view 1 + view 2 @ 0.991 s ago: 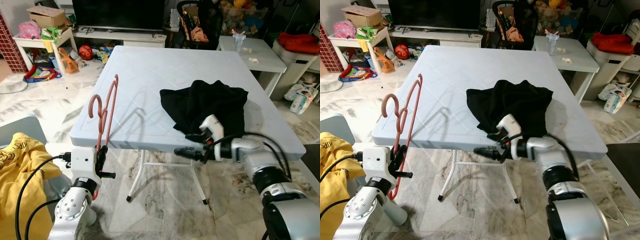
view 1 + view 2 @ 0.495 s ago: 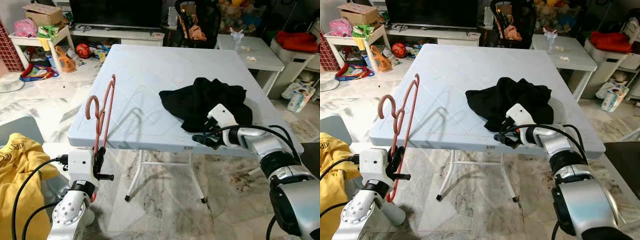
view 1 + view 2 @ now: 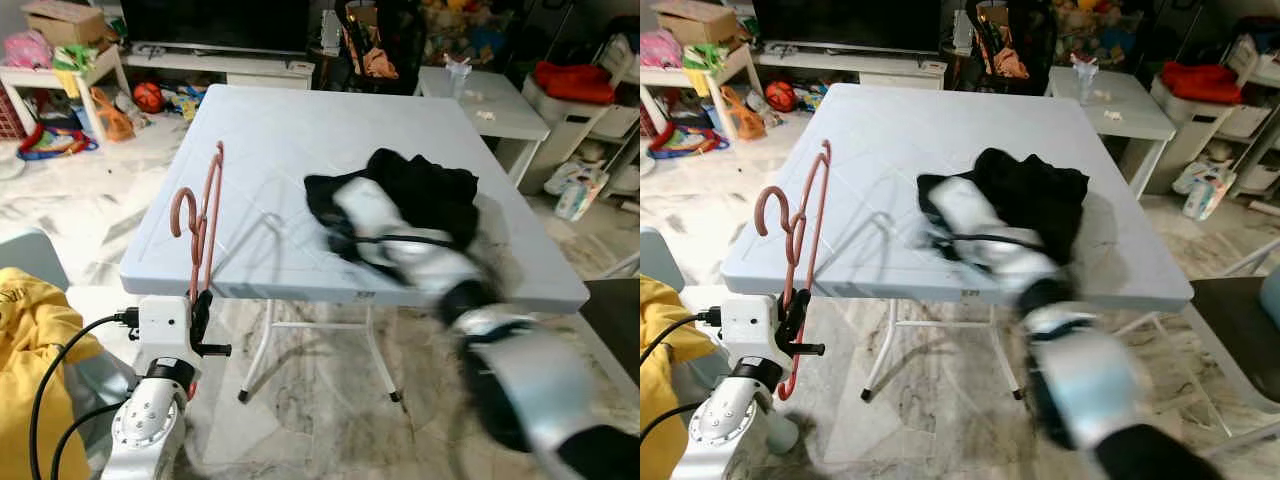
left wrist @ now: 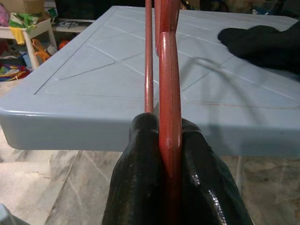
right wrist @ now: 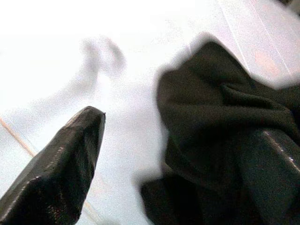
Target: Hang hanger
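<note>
Reddish-pink plastic hanger (image 3: pixel 203 225) upright, clamped low on its frame in left hand (image 4: pixel 169 140), just short of pale blue plastic counter (image 3: pixel 280 130) edge. Right hand (image 5: pixel 178 154) blurred, fingers spread wide over crumpled black cloth garment (image 3: pixel 430 195), one finger against it. Step judged: taking garment. Next: close on cloth, lift toward hanger.

Left arm is bent low at the robot's left side, wrist level. Left gripper (image 4: pixel 171 154) points forward with both black fingers (image 4: pixel 140 154) pressed together on a thin rod. Right arm reaches forward, blurred. Right gripper (image 5: pixel 183 159) has its fingers (image 5: pixel 65 154) spread wide apart, tips angled downward.
</note>
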### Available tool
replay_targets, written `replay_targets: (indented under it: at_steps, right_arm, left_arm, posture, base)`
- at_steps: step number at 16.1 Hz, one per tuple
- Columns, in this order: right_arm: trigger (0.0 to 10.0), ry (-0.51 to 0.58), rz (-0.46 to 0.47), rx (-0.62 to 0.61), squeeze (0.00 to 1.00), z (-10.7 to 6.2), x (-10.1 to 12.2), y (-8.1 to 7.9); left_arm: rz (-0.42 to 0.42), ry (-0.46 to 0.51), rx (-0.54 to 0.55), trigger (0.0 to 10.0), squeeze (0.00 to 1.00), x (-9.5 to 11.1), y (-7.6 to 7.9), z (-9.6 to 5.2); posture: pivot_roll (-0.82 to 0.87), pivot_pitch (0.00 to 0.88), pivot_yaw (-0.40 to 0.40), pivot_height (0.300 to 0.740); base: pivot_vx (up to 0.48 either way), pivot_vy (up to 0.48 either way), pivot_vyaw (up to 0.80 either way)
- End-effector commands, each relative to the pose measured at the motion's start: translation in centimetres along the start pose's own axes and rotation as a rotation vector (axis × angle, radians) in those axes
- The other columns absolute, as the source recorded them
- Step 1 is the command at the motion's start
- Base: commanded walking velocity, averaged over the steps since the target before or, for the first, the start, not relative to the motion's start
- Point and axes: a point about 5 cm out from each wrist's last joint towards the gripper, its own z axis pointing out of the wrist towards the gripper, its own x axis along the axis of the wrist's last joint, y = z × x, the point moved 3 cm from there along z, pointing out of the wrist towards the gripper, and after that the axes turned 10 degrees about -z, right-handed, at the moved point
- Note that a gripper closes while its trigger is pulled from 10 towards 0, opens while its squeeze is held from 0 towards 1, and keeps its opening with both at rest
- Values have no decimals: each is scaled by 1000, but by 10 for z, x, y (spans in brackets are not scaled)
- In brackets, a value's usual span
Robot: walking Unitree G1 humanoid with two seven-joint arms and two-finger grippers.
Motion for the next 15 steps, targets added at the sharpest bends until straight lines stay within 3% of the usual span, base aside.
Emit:
replay_targets:
  at_steps: [1, 3, 5, 6, 8, 9, 10, 11, 12, 13, 14, 15]
  right_arm:
    - [10000, 41, 16, -47, 1000, 2, 15, 3]
    - [10000, 145, 99, -48, 1000, 10, 49, -20]
    - [10000, 269, 198, -46, 988, 11, 82, -31]
    - [10000, 298, 193, -14, 902, 11, 91, -37]
    - [10000, 273, 140, 77, 482, 10, 77, -37]
    - [10000, 243, 85, 138, 192, 6, 57, -30]
    - [10000, 249, 71, 154, 196, 4, 52, -26]
    - [10000, 246, 52, 152, 165, -6, 33, -3]
    - [10000, 237, 32, 141, 39, -11, 23, 10]
    - [10000, 220, 59, 131, 0, -25, 4, 37]
    - [10000, 192, 60, 107, 0, -35, -9, 53]
    - [10000, 117, 81, 33, 0, -50, -34, 78]
  left_arm:
    - [2, -12, 3, 10000, 0, -2, 1, -2]
    - [12, -20, 25, 10000, 0, -3, -6, -4]
    - [17, -13, 43, 10000, 0, -2, -9, -3]
    - [16, -11, 41, 10000, 0, -2, -7, -2]
    - [8, -17, 28, 10000, 0, -4, -3, -3]
    - [3, -22, 26, 10000, 0, -5, -3, -4]
    - [2, -24, 24, 10000, 0, -5, -3, -4]
    - [0, -27, 20, 10000, 0, -5, -3, -3]
    - [-1, -26, 20, 10000, 0, -5, -3, -3]
    - [-20, -8, 8, 10000, 0, 0, -2, -1]
    - [-35, 7, -15, 10000, 0, 5, 1, -1]
    - [-26, 22, -24, 10000, 0, 11, 3, 0]
  posture:
    - [77, 0, -139, 740]
    - [86, 0, -147, 740]
    - [91, 0, -152, 740]
    - [91, 0, -152, 740]
    - [81, 0, -151, 740]
    - [77, 0, -149, 740]
    - [69, 0, -143, 740]
    - [64, 0, -138, 740]
    - [58, 0, -129, 740]
    - [52, 0, -118, 740]
    - [47, 0, -107, 740]
    - [32, 0, -88, 740]
  base:
    - [0, 0, 0]
    - [0, 0, 0]
    - [0, 0, 0]
    - [0, 0, 0]
    - [0, 0, 0]
    - [0, 0, 0]
    - [0, 0, 0]
    - [0, 0, 0]
    - [0, 0, 0]
    - [0, 0, 0]
    - [0, 0, 0]
    - [0, 0, 0]
